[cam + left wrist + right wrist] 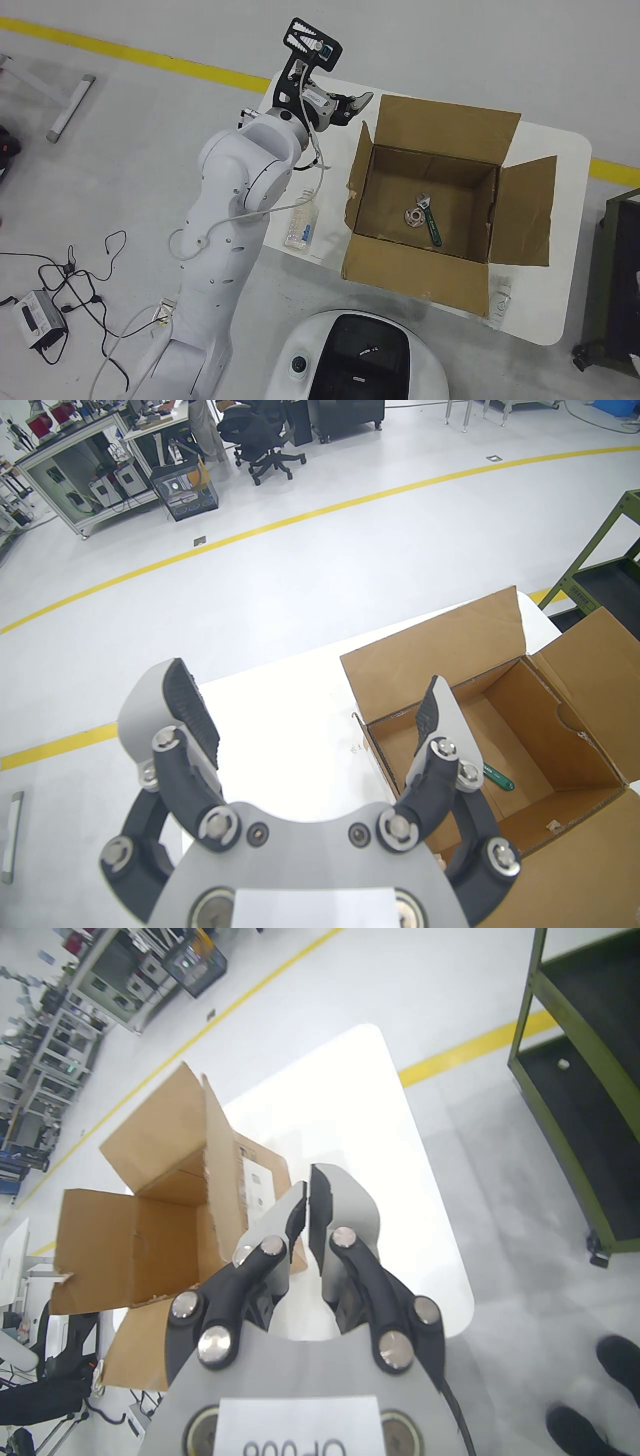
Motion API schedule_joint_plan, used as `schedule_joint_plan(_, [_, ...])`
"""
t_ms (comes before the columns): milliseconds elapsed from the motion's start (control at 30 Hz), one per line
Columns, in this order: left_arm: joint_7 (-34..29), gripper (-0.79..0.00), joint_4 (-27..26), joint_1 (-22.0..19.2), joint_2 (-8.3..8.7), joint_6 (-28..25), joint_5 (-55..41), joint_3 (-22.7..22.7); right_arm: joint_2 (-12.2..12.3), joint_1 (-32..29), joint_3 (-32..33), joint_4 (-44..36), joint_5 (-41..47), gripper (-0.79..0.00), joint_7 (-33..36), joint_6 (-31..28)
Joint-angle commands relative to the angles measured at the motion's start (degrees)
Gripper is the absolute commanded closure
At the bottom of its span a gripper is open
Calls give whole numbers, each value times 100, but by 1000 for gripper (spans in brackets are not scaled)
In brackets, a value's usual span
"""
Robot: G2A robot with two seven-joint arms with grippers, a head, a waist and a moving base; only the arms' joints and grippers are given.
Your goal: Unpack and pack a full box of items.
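Left gripper point(305, 680) fingers spread, empty, above tabletop point(566, 180) by open cardboard box point(400, 270); right gripper point(308, 1193) fingers pressed together on nothing; green-handled wrench point(431, 224) on box floor looks rigid, fairly heavy, slick metal head, so I'd pinch the handle mid-length.

We see a box on the table
The box point(415, 275) stands mid-table point(572, 180); in it the wrench point(430, 222) lies just right of a fitting point(411, 214); left of the box lies a bottle point(300, 228).
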Motion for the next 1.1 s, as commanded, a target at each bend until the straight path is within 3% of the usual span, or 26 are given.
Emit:
schedule_joint_plan(0, [0,-785,0,0,0,0,0,0,32,226,149,14,121,0,58,-261])
schedule_joint_plan(167, [0,-785,0,0,0,0,0,0,214,1097,150,14,-302,0,528,-1061])
schedule_joint_plan(333, [0,-785,0,0,0,0,0,0,370,1988,-604,14,-771,0,1118,-1151])
schedule_joint_plan(433, [0,-785,0,0,0,0,0,0,422,2375,-1232,14,-1202,0,1383,-895])
schedule_joint_plan(500, [0,-785,0,0,0,0,0,0,443,2461,-1556,14,-1685,0,1600,-636])
schedule_joint_plan(767, [74,-785,9,41,3,46,19,-22,443,2461,-1556,14,-1685,0,1600,-636])
schedule_joint_plan(933, [628,-785,174,127,67,189,1075,-20,458,2486,-1695,14,-1838,0,1519,-843])
schedule_joint_plan(1067, [1120,-785,389,213,103,417,1606,-78,495,2791,-2382,14,-2416,0,1648,-936])
